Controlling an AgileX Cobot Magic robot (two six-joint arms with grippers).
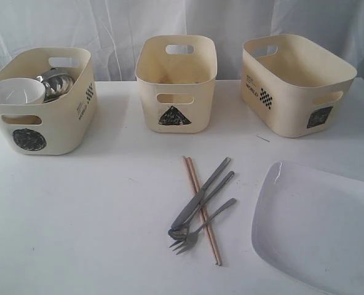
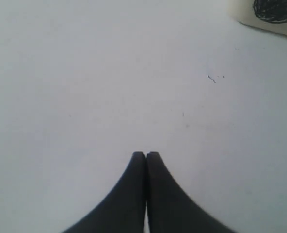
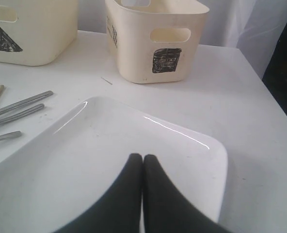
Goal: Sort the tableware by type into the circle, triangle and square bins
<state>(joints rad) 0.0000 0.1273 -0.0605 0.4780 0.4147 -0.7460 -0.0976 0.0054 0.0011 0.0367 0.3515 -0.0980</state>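
Right gripper: nearest item in your right wrist view. Only the black fingers show, angled down and forward over the plate. They are clenched tip to tip with nothing between them. They do not touch the plate.

Left gripper: same condition. Its fingers are pressed flat together and empty, angled down over the bare table. A corner of the circle bin lies ahead of it.

Plate: large, white, rounded rectangle. It sits at the near right of the table in your exterior view.

Chopsticks: one tan pair, side by side at table centre, left of the plate and apart from it.

Cutlery: grey metal, three handles showing, laid crosswise over the chopsticks. The handles fan toward the far right and the fork tines are at the near end. You cannot tell which piece is the knife and which the spoon.

Triangle bin: cream, middle of the far row, beyond the cutlery.

Square bin: cream, far right, beyond the plate.

Circle bin: cream, far left. It holds a white bowl with shiny steel ware just behind it. You cannot tell how many steel pieces there are.

Curtain: white, behind all three bins.
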